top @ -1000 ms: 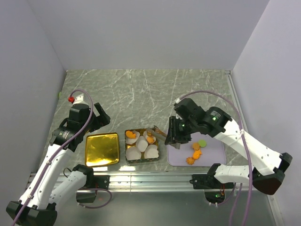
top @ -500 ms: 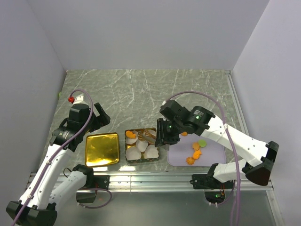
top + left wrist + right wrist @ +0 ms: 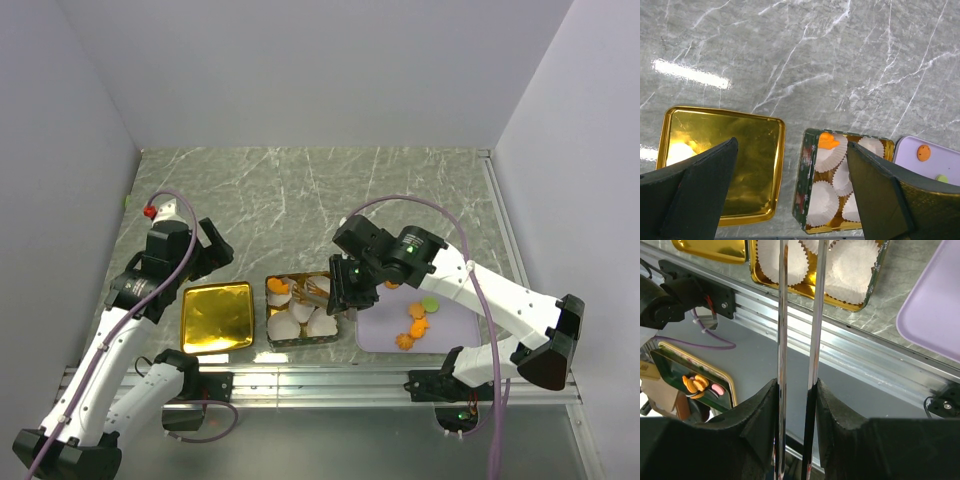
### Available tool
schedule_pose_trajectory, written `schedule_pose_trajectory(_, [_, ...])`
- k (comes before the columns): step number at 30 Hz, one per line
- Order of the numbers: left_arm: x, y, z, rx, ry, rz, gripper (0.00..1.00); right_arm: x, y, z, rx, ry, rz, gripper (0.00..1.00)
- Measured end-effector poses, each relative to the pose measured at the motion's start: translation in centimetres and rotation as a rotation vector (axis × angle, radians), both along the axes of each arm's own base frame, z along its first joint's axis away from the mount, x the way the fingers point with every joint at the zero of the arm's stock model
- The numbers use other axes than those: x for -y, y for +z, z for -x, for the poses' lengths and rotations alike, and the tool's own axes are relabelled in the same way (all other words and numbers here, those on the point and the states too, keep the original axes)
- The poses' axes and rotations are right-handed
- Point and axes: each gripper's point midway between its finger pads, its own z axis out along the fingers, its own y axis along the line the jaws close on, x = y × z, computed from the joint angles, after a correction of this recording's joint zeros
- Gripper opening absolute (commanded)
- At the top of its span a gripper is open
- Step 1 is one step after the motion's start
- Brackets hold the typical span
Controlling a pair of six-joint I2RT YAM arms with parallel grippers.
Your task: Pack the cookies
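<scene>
Grasping tongs (image 3: 781, 315) with right gripper (image 3: 797, 390), left gripper (image 3: 791, 145) released, cookies (image 3: 417, 325) small, orange, roundish.

Gold lid (image 3: 216, 317), lilac tray (image 3: 455, 330), marble tabletop (image 3: 300, 200)

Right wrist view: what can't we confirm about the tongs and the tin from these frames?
- Tips of the tongs: right wrist view, cut off by the top edge, so whether one of the cookies sits between them is unknown.
- Same tips, top view: too small to tell apart from what lies in the tin.
- Tin's right side: top view, covered by the right tool.
</scene>
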Motion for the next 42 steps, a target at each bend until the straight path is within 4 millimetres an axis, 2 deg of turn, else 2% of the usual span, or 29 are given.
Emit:
schedule_pose_trajectory(5, [-0.1,0.1,0.0,0.007,0.002,0.0,0.97,-0.1,0.0,0.0,0.003,0.003,-0.002,0.47])
schedule_pose_trajectory(13, [-0.1,0.3,0.2,0.004,0.002,-0.001,0.95,0.2,-0.1,-0.1,0.017,0.017,0.008,0.49])
schedule_pose_trajectory(15, [-0.1,1.1,0.4,-0.003,0.005,0.003,0.96,0.3,0.0,-0.1,0.018,0.02,0.016,0.49])
schedule_pose_trajectory(17, [0.1,3.7,0.2,0.024,0.013,0.033,0.99,0.4,0.4,-0.2,0.025,0.021,0.016,0.49])
schedule_pose_trajectory(18, [0.5,5.9,-0.1,0.067,0.013,0.071,0.99,0.4,0.7,-0.2,0.029,0.022,0.014,0.49])
schedule_pose_trajectory(21, [2.0,14.0,-0.7,0.239,-0.007,0.216,0.99,0.2,1.8,-0.5,0.051,0.024,-0.003,0.49])
schedule_pose_trajectory(22, [2.6,17.5,-0.7,0.317,-0.019,0.288,1.0,0.1,2.2,-0.6,0.058,0.025,-0.008,0.49])
schedule_pose_trajectory(25, [4.3,25.7,0.1,0.496,-0.08,0.492,0.99,-0.2,3.2,-1.1,0.081,0.028,-0.011,0.49])
schedule_pose_trajectory(27, [5.1,29.6,1.0,0.588,-0.121,0.621,1.0,-0.2,3.2,-1.4,0.091,0.03,-0.003,0.49])
schedule_pose_trajectory(29, [5.8,32.4,1.8,0.64,-0.152,0.763,0.99,0.0,2.9,-1.5,0.096,0.035,0.018,0.49])
schedule_pose_trajectory(33, [6.5,36.2,2.2,0.672,-0.183,0.987,0.99,0.8,2.4,-1.8,0.094,0.033,0.056,0.49])
schedule_pose_trajectory(35, [6.7,37.9,2.1,0.667,-0.186,1.063,0.99,1.3,2.3,-2.3,0.103,0.018,0.068,0.49])
schedule_pose_trajectory(40, [7.0,44.2,2.5,0.713,-0.242,1.211,1.0,2.9,2.2,-3.9,0.11,-0.054,0.084,0.48])
schedule_pose_trajectory(42, [7.2,45.4,2.9,0.715,-0.273,1.258,0.99,3.6,2.2,-4.6,0.117,-0.084,0.098,0.49])
